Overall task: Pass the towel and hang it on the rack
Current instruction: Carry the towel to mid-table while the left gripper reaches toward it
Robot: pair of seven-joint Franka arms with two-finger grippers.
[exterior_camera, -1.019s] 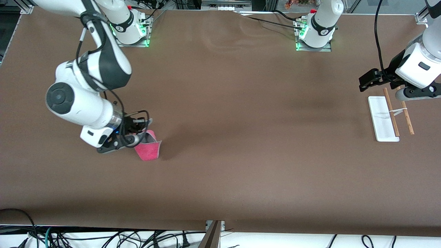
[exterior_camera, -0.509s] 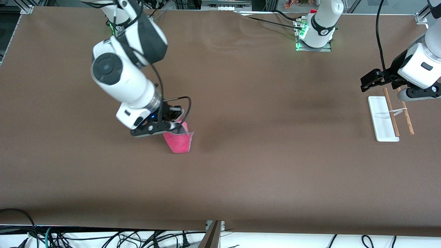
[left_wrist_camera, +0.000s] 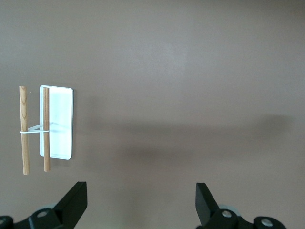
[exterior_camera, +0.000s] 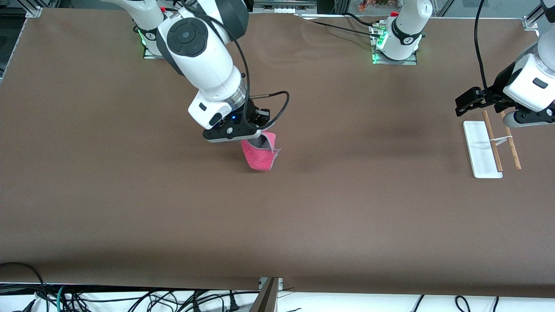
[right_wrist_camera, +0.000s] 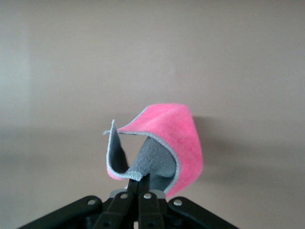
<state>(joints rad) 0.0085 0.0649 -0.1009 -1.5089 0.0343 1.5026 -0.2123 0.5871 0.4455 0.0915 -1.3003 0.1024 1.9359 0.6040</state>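
My right gripper (exterior_camera: pixel 260 136) is shut on the towel (exterior_camera: pixel 259 157), a pink-red cloth with a dark grey inner face. It holds the towel in the air over the middle of the table. In the right wrist view the towel (right_wrist_camera: pixel 176 138) curls above the closed fingertips (right_wrist_camera: pixel 143 183). The rack (exterior_camera: pixel 492 145), a white base with two brown wooden rods, stands at the left arm's end of the table. My left gripper (exterior_camera: pixel 472 99) is open and empty, hovering beside the rack. The rack also shows in the left wrist view (left_wrist_camera: pixel 47 123).
The brown table (exterior_camera: pixel 329 208) has nothing else on it. The arms' bases (exterior_camera: pixel 401 43) stand along its edge farthest from the front camera. Cables hang below its near edge (exterior_camera: pixel 130 299).
My right arm has carried the towel up and toward the left arm's end, from near its own end to the table's middle. The left arm has barely moved.
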